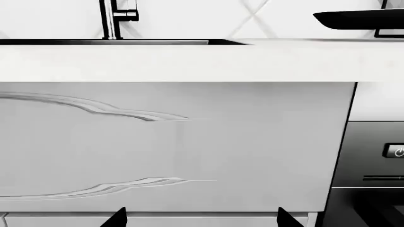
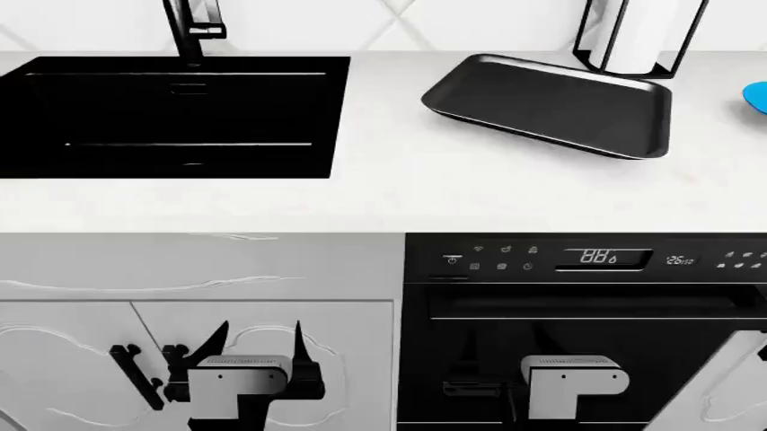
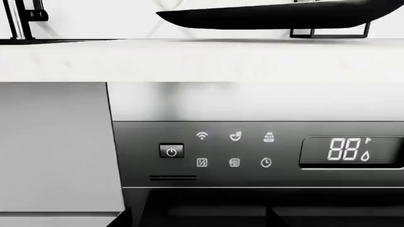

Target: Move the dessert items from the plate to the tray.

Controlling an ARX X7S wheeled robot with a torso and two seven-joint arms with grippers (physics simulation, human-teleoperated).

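Left gripper hung open low before the white cabinet doors, black sink set in the counter above, right gripper low before the dishwasher panel with jaw state unclear, empty black tray on the counter beyond, desserts unseen

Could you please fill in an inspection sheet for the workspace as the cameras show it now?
Surface: white countertop, mostly bare.
Job's things: black tray empty, at the back right; desserts and plate not seen, only a blue edge at far right.
Clutter: paper towel holder behind the tray.
Grippers: left gripper open; right gripper low, state unclear.
Cables: nothing seen.
Surroundings: black sink, faucet, dishwasher panel, cabinet doors.
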